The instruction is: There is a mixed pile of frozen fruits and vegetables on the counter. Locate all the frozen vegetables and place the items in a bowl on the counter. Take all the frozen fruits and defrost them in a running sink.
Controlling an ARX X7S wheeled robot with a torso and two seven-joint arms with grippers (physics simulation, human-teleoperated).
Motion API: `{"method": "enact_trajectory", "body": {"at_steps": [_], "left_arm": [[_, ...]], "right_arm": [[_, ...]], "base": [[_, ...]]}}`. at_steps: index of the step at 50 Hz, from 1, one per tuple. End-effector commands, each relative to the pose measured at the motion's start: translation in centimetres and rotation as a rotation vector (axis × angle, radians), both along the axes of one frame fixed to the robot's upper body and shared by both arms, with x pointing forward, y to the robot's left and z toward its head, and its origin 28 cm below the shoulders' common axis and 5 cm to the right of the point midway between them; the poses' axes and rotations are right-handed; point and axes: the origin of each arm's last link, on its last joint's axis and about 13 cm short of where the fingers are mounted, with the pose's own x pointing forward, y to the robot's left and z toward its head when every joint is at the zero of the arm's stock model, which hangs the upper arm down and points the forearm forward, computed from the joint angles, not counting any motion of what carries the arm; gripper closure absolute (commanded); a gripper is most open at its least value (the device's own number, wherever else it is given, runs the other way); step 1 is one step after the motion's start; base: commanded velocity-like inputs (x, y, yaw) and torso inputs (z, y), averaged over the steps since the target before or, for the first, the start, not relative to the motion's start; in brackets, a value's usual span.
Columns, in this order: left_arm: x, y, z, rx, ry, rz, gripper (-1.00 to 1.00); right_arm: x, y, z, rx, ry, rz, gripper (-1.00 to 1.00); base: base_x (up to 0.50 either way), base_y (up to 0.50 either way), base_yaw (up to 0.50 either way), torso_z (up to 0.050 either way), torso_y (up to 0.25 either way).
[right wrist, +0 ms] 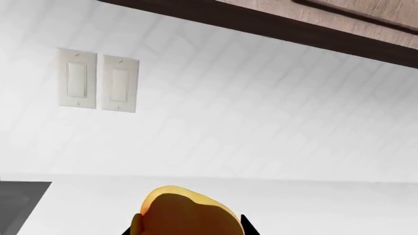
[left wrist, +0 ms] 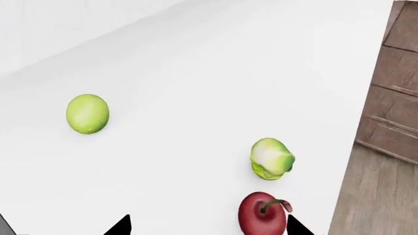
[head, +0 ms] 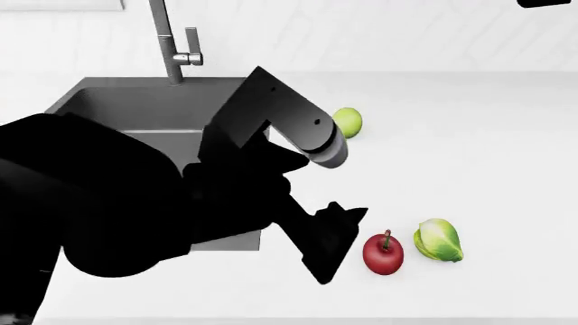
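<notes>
The red cherry (head: 383,253) lies on the white counter (head: 488,169), with the leafy sprout (head: 439,240) just to its right. The smooth green ball (head: 347,122) lies farther back, near the sink's right rim. My left gripper (head: 342,245) is open and low over the counter, just left of the cherry. In the left wrist view the cherry (left wrist: 263,214) sits between the open jaws (left wrist: 209,227), close to one fingertip (left wrist: 297,227), with the sprout (left wrist: 271,158) and green ball (left wrist: 87,113) beyond. My right gripper (right wrist: 189,227) is shut on the orange ball (right wrist: 186,210), held high. The bowl is out of view.
The dark grey sink (head: 135,108) with its tall faucet (head: 167,40) lies at the left, partly hidden by my left arm. A dark bit of the right arm (head: 546,3) shows at the top right corner. Wall switches (right wrist: 98,81) face the right wrist. The counter's edge drops to a wood floor (left wrist: 379,196).
</notes>
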Motion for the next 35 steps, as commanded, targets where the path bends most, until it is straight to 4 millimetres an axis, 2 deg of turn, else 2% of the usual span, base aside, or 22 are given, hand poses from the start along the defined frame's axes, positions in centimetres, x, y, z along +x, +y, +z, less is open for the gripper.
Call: {"method": "enact_trajectory", "body": {"at_steps": [1, 14, 35], "left_arm": [[-0.7, -0.5, -0.7, 0.004, 0.049, -0.108, -1.0], [-0.3, -1.5, -1.3, -0.014, 0.068, -0.156, -1.0], [1.3, -2.9, -4.0, -0.015, 0.119, -0.146, -1.0]], "right_arm": [[-0.7, -0.4, 0.4, -0.014, -0.009, -0.024, 1.0], [-0.5, -0.6, 0.0, -0.015, -0.004, -0.023, 1.0], [-0.2, -0.8, -0.7, -0.005, 0.004, -0.021, 1.0]], "base": [[0.0, 0.0, 0.0, 0.0, 0.0], [0.0, 0.0, 0.0, 0.0, 0.0], [0.0, 0.0, 0.0, 0.0, 0.0]]}}
